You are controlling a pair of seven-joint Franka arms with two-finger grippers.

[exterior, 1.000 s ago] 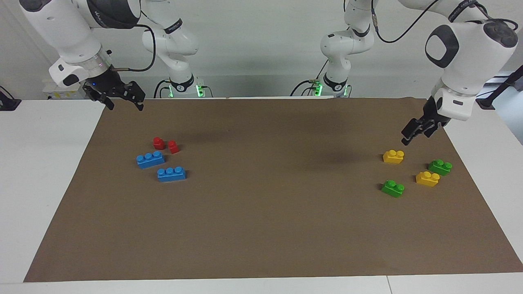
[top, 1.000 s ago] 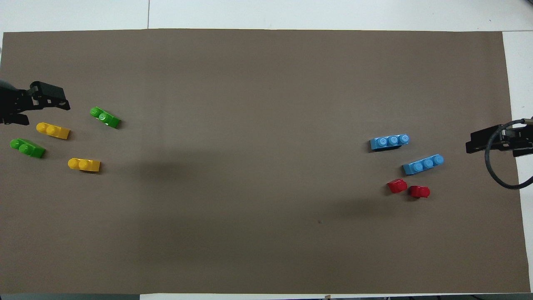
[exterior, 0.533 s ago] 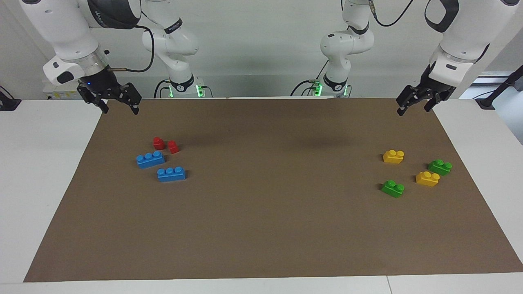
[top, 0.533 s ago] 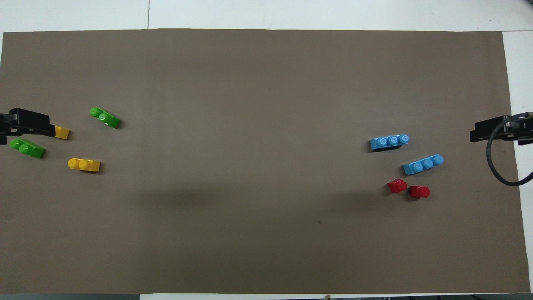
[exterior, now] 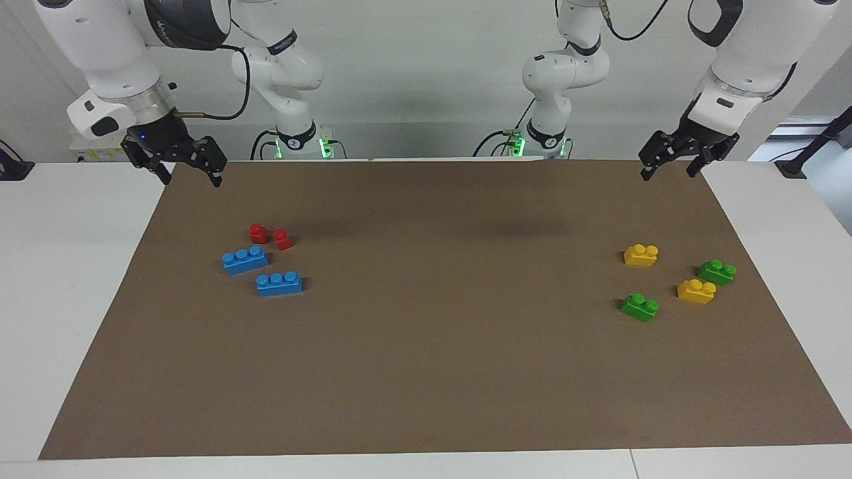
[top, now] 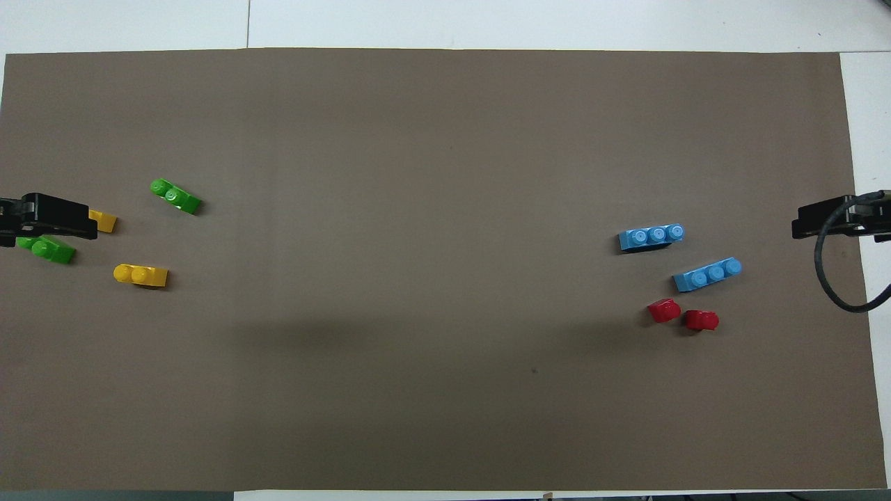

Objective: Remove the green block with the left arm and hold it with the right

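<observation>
Facing view: left gripper (exterior: pixel 669 161) raised at upper right of frame over brown mat (exterior: pixel 426 372) edge, fingers spread, empty; right gripper (exterior: pixel 178 166) raised at upper left, fingers spread, empty. Green block (exterior: pixel 640 307) flat on mat at right centre, second green block (exterior: pixel 717 271) further right, yellow bricks (exterior: pixel 641 255) (exterior: pixel 696 291) beside them. Blue bricks (exterior: pixel 245 259) (exterior: pixel 279 283) and red blocks (exterior: pixel 258 233) (exterior: pixel 282 239) at left centre.

2 white jointed arms (exterior: pixel 106 53), black grippers (black cables trailing).
</observation>
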